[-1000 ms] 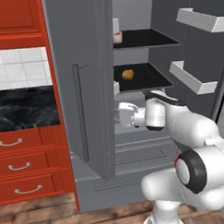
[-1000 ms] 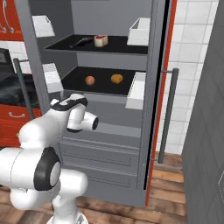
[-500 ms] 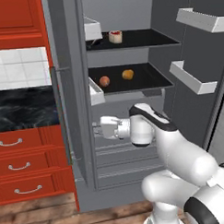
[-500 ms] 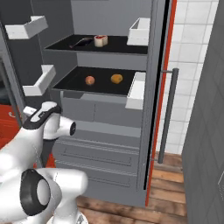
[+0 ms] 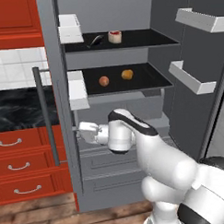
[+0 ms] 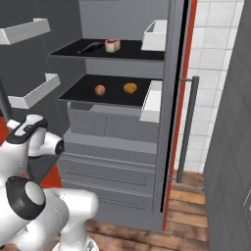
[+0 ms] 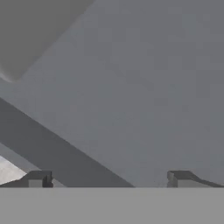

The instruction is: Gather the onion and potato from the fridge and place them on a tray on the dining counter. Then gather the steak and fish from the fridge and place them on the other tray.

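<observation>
Fridge (image 5: 116, 173): tall grey, both doors swung open, white bins on door insides, black shelves. Upper shelf: dark elongated fish (image 5: 96, 40) lying flat, w/ round red-and-white steak (image 5: 114, 36) just beside it, to its right in left base view. Lower shelf: reddish onion (image 5: 103, 81) and orange-brown potato (image 5: 127, 75), near each other but apart, both resting mid-shelf. Grey drawers below shelves, closed.

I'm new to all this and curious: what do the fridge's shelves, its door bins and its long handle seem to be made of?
The shelves look like black, matte plastic or coated metal: flat, dark, no shine. The door bins seem white plastic, plain and opaque. The handle looks like grey brushed metal, a dull, smooth bar. Since it's all rendered, these are guesses.
</observation>
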Tool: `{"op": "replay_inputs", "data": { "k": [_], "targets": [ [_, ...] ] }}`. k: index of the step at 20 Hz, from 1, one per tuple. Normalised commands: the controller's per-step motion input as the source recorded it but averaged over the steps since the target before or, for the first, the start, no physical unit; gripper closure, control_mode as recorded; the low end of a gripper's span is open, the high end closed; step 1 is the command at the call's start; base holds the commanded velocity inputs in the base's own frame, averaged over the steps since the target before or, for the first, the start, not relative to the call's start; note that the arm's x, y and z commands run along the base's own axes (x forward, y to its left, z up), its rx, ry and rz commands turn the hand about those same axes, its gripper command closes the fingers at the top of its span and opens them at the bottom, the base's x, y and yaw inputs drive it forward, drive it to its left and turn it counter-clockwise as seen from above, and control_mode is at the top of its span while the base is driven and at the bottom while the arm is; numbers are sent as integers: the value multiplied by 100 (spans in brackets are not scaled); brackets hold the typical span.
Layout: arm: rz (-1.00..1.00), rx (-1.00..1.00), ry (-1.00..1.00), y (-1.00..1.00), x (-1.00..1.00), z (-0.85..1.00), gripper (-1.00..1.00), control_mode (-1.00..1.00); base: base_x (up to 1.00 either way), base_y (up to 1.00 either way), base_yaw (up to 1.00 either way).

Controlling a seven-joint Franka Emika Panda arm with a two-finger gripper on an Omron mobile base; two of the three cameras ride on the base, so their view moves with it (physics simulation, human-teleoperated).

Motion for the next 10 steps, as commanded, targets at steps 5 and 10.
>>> {"op": "replay_inputs", "data": {
  "k": [5,10],
  "targets": [
    [0,0,0,64,56,-9,-100,-100,0,0,0],
    [0,0,0,42,-6,-3,-100,-100,0,0,0]
  ]
}}
